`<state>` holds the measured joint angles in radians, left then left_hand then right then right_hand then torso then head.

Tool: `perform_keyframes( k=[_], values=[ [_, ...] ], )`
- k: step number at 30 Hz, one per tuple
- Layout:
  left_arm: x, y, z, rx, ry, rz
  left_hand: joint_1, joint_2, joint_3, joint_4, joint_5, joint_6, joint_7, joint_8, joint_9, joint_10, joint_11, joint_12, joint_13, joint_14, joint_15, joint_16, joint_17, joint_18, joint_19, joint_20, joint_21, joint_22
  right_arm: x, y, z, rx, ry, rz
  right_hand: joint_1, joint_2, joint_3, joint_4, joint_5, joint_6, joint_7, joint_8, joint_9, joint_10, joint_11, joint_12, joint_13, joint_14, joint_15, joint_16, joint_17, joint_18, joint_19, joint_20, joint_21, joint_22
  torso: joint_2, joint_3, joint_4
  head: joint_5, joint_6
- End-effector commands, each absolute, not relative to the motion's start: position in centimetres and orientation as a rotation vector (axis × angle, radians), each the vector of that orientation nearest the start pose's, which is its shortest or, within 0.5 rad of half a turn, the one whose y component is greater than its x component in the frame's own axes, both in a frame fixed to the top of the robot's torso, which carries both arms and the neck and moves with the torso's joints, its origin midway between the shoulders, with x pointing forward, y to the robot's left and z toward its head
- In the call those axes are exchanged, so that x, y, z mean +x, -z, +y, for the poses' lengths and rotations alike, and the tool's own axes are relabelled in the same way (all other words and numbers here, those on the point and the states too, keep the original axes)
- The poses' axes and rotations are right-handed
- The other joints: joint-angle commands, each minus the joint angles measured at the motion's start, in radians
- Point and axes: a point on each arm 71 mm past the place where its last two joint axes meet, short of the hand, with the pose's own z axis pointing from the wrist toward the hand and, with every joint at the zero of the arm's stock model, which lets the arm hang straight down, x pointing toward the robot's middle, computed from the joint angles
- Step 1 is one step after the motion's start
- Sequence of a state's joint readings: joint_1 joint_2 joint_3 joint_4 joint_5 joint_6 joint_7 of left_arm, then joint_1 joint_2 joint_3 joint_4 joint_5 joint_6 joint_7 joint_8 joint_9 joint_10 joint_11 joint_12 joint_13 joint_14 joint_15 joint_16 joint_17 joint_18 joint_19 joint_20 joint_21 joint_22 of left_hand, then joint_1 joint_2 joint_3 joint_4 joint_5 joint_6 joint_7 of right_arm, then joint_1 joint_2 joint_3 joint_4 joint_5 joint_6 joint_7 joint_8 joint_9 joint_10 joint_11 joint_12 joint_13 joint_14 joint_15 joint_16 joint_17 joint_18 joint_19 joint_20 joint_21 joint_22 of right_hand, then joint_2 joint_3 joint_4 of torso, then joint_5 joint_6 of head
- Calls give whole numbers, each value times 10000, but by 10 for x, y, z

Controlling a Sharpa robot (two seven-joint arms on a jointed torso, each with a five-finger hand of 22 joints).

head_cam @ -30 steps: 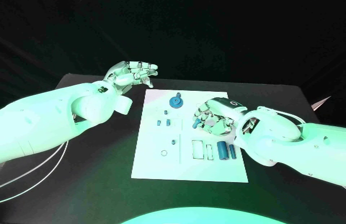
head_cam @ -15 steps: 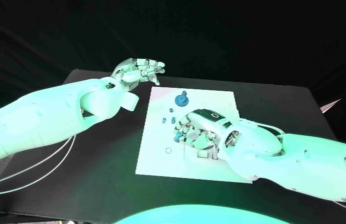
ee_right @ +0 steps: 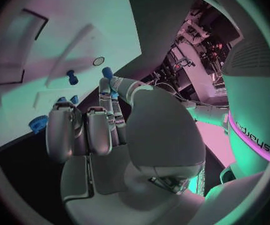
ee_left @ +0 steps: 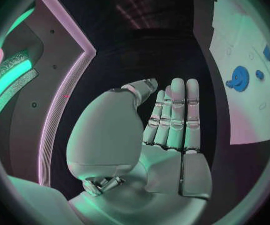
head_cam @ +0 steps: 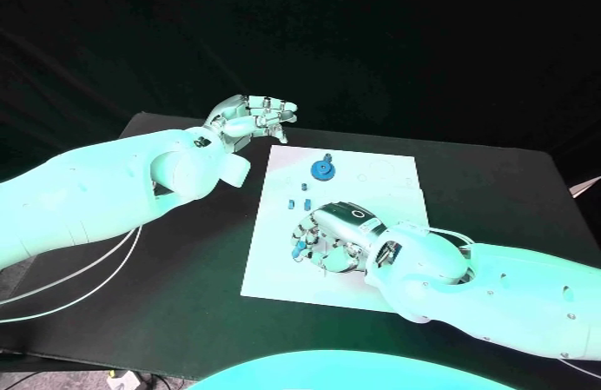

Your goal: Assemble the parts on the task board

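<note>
The flat white rectangular task board (head_cam: 282,268) lies in the middle of the black table (head_cam: 501,181), and the assembly looks, as a judgement, only partly done. A round blue disc part with a small knob (head_cam: 325,169) stands near the board's far edge, and two small blue peg parts (head_cam: 298,204) stand close together further in. The silver right hand (head_cam: 328,238) hovers well above the board's middle, fingers bent down toward another small blue piece (head_cam: 300,251) at its fingertips; the right wrist view suggests a blue piece (ee_right: 107,73) at a fingertip, but whether it is gripped I cannot tell. The silver left hand (head_cam: 251,118) is raised beyond the board's far left corner, fingers extended side by side, holding nothing. Several outlined recesses on the board appear unfilled, so most placing seems left to do.
</note>
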<state>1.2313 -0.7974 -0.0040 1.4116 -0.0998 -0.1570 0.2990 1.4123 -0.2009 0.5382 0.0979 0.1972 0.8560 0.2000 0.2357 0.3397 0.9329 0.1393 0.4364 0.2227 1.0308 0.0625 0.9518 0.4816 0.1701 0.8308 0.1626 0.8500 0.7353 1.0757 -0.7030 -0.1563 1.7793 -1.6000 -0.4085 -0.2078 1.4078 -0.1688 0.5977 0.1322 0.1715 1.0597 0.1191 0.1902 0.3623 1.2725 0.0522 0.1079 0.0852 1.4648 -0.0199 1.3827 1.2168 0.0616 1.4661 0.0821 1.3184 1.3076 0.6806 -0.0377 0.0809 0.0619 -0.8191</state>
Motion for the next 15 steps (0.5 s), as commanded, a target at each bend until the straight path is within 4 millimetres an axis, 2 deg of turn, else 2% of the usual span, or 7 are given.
perform_keyframes(
  k=[1,15],
  values=[
    [515,159,206,-9868,16097,15268,-23,76,-79,4,30,6,27,-26,12,-76,-28,38,-13,-47,13,-53,-16,130,76,12,-38,-12,367,241,-66,-4023,-9453,16988,-80,47,-8,-62,41,36,6,525,675,52,17,-60,4,393,-64,56,-10,-146,458,-97,79,1628,6,7,-6,29,-34],
    [515,160,207,-9870,16091,15268,-23,80,-92,6,31,-12,32,-35,9,-100,-21,36,-26,-55,18,-65,-20,128,80,13,-58,-22,370,246,-67,-3939,-9094,17043,-97,43,9,-92,41,18,15,530,690,49,23,-76,5,393,-61,55,-14,-148,460,-96,86,1632,-1,10,-10,59,-109]
  ],
)
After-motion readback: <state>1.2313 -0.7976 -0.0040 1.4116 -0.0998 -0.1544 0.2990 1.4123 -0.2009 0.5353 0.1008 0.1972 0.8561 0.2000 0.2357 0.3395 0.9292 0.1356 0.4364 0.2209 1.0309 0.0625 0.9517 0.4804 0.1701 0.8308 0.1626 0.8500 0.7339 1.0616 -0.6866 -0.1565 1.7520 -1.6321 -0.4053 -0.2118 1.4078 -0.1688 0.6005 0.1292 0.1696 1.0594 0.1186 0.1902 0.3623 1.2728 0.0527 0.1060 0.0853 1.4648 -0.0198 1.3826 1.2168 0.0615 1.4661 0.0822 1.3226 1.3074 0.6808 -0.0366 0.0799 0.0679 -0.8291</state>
